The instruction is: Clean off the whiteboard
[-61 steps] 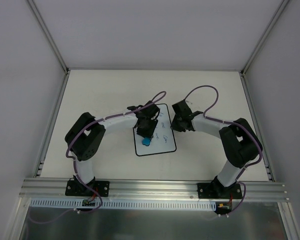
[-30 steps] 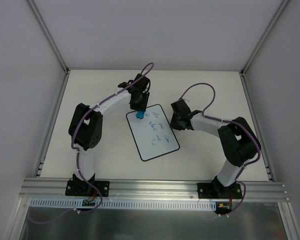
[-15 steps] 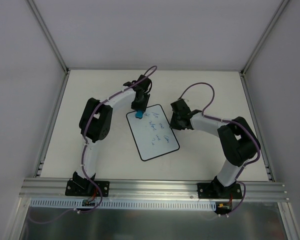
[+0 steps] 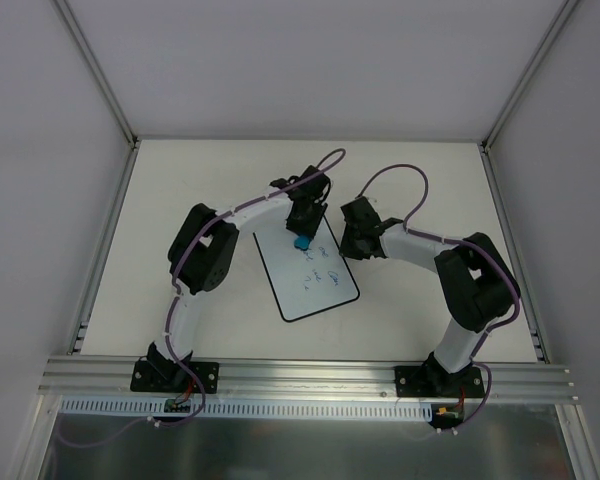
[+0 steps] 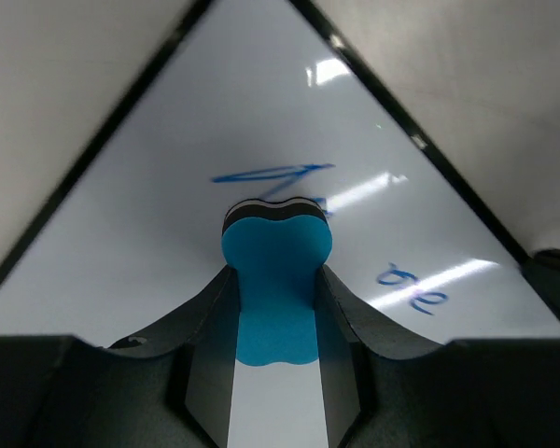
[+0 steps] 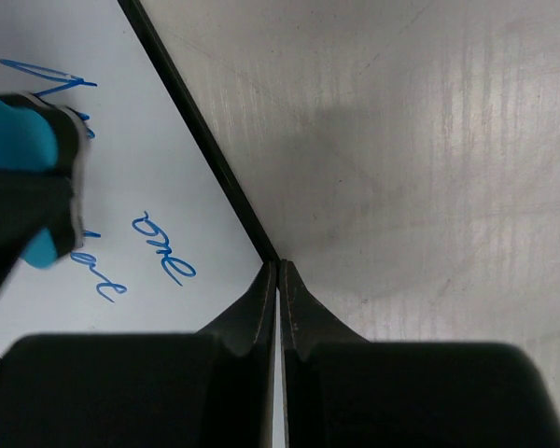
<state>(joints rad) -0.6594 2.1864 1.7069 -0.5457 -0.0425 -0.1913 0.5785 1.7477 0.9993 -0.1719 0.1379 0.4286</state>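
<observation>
The whiteboard (image 4: 310, 275) lies tilted on the table, white with a thin black rim and blue handwriting. My left gripper (image 4: 302, 238) is shut on a small blue eraser (image 5: 276, 271) and presses it on the board's far part, just below a blue stroke (image 5: 266, 175). My right gripper (image 4: 348, 245) is shut and empty, its fingertips (image 6: 278, 271) at the board's right rim (image 6: 205, 149). In the right wrist view the eraser (image 6: 23, 149) shows at the left, next to blue words (image 6: 163, 247).
The table (image 4: 420, 200) is pale and bare around the board. White walls with metal posts (image 4: 95, 75) close in the left, right and back. An aluminium rail (image 4: 310, 375) runs along the near edge by the arm bases.
My left gripper has moved with the eraser from the board's far-left corner rightward along its far part. The writing near the far-left corner is gone. The right arm has stayed still.
</observation>
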